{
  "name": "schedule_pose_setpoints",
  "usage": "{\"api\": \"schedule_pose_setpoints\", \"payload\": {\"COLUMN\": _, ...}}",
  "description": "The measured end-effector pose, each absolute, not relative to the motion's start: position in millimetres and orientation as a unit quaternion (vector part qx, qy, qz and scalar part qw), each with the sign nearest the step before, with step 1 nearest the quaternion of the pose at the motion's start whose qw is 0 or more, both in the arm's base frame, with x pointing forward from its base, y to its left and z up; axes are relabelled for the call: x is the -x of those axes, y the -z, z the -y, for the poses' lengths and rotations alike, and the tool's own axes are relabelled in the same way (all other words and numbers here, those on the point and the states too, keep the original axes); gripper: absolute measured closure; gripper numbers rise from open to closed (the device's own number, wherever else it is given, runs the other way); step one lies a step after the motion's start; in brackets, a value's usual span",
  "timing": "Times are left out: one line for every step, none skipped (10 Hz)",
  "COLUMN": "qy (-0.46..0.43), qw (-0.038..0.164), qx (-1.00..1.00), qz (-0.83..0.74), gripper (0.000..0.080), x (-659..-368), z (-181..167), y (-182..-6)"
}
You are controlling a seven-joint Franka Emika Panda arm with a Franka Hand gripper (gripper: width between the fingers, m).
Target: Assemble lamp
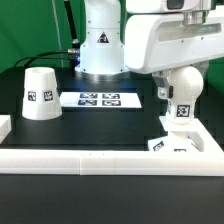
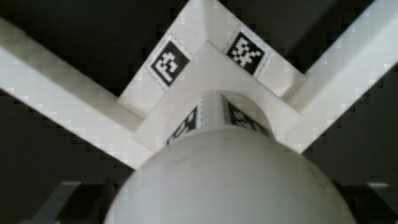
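Note:
The white round bulb [image 1: 184, 84] stands upright at the exterior view's right, its short tagged stem [image 1: 181, 113] pointing down over the flat square base [image 1: 168, 146]. I cannot tell whether stem and base touch. My gripper [image 1: 172, 88] is shut on the bulb, in plain view under the arm's white hand. In the wrist view the bulb [image 2: 222, 165] fills the gap between the dark fingers [image 2: 61, 200], with the tagged base [image 2: 201, 58] beneath. The cone shade [image 1: 41, 92] stands apart at the exterior view's left.
The marker board [image 1: 101, 99] lies flat mid-table in front of the robot's pedestal [image 1: 100, 50]. Long white border rails [image 1: 90, 164] run along the front and both sides, and the base sits in their right corner.

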State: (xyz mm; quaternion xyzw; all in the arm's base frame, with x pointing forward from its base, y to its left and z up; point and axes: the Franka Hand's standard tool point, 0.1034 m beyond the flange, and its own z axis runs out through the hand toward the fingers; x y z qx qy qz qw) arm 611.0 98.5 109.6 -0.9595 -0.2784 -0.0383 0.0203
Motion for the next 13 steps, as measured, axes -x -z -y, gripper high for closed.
{"api": "schedule_pose_setpoints", "payload": {"qy": 0.039, "qw": 0.021, "qx": 0.967, "qz": 0.251, "gripper": 0.0223, "x": -611.3, "z": -98.6, "y": -109.7}}
{"api": "schedule_pose_setpoints", "payload": {"qy": 0.038, "qw": 0.023, "qx": 0.975, "qz": 0.218, "gripper": 0.0223, "x": -611.4, "z": -98.5, "y": -109.8}}
{"api": "schedule_pose_setpoints", "payload": {"qy": 0.037, "qw": 0.024, "qx": 0.983, "qz": 0.179, "gripper": 0.0222, "x": -611.4, "z": -98.2, "y": -109.8}}
{"api": "schedule_pose_setpoints", "payload": {"qy": 0.036, "qw": 0.026, "qx": 0.989, "qz": 0.143, "gripper": 0.0222, "x": -611.5, "z": -98.1, "y": -109.8}}
{"api": "schedule_pose_setpoints", "payload": {"qy": 0.035, "qw": 0.027, "qx": 0.993, "qz": 0.106, "gripper": 0.0222, "x": -611.6, "z": -97.7, "y": -109.7}}
{"api": "schedule_pose_setpoints", "payload": {"qy": 0.035, "qw": 0.028, "qx": 0.996, "qz": 0.078, "gripper": 0.0222, "x": -611.6, "z": -97.3, "y": -109.7}}
{"api": "schedule_pose_setpoints", "payload": {"qy": 0.034, "qw": 0.030, "qx": 0.998, "qz": 0.034, "gripper": 0.0222, "x": -611.5, "z": -97.0, "y": -109.5}}
{"api": "schedule_pose_setpoints", "payload": {"qy": 0.033, "qw": 0.031, "qx": 0.999, "qz": -0.001, "gripper": 0.0222, "x": -611.5, "z": -96.8, "y": -109.5}}
{"api": "schedule_pose_setpoints", "payload": {"qy": 0.031, "qw": 0.032, "qx": 0.998, "qz": -0.041, "gripper": 0.0222, "x": -611.5, "z": -96.5, "y": -109.6}}
{"api": "schedule_pose_setpoints", "payload": {"qy": 0.029, "qw": 0.035, "qx": 0.995, "qz": -0.091, "gripper": 0.0222, "x": -611.6, "z": -96.1, "y": -109.8}}
{"api": "schedule_pose_setpoints", "payload": {"qy": 0.026, "qw": 0.037, "qx": 0.989, "qz": -0.139, "gripper": 0.0222, "x": -611.1, "z": -95.8, "y": -109.7}}
{"api": "schedule_pose_setpoints", "payload": {"qy": 0.024, "qw": 0.037, "qx": 0.985, "qz": -0.166, "gripper": 0.0222, "x": -610.5, "z": -96.3, "y": -109.4}}
{"api": "schedule_pose_setpoints", "payload": {"qy": 0.020, "qw": 0.038, "qx": 0.975, "qz": -0.220, "gripper": 0.0222, "x": -609.6, "z": -96.9, "y": -109.0}}
